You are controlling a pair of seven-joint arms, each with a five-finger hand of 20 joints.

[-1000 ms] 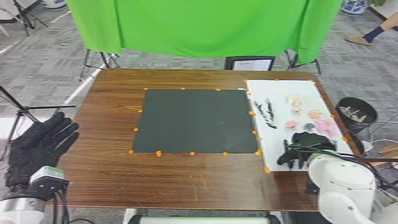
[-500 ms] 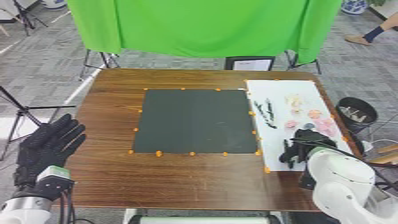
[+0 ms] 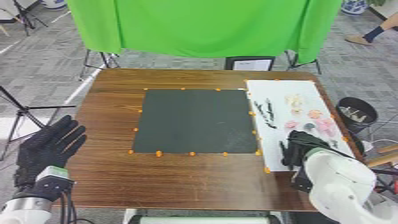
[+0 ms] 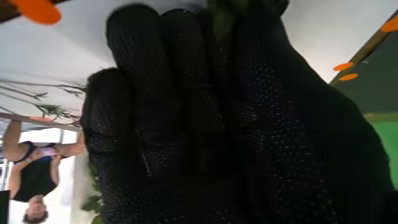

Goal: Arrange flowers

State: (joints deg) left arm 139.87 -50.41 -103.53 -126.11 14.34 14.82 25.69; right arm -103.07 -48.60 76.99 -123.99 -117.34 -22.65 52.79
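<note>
In the head view my right hand (image 3: 304, 146) is low over the near part of the white board (image 3: 281, 90), beside a thin dark piece (image 3: 282, 147). Its fingers look straight and close together. The right wrist view has the right hand (image 4: 195, 135) with a dark green piece (image 4: 222, 20) at its fingertips; whether it is pinched I cannot tell. Farther up the board lie pink flowers (image 3: 323, 124), cream flowers (image 3: 294, 102) and dark sprigs (image 3: 267, 114). My left hand (image 3: 49, 142) is held open beside the table's left edge.
A dark square mat (image 3: 195, 121), edged with orange markers, lies mid-table (image 3: 178, 182). Beyond the right edge stands a black bin (image 3: 357, 106). In the right wrist view, thin twigs (image 4: 53, 107) stick out beside the hand.
My right hand has shifted slightly left over the board, and its forearm has turned. The left hand has moved a little to the right.
</note>
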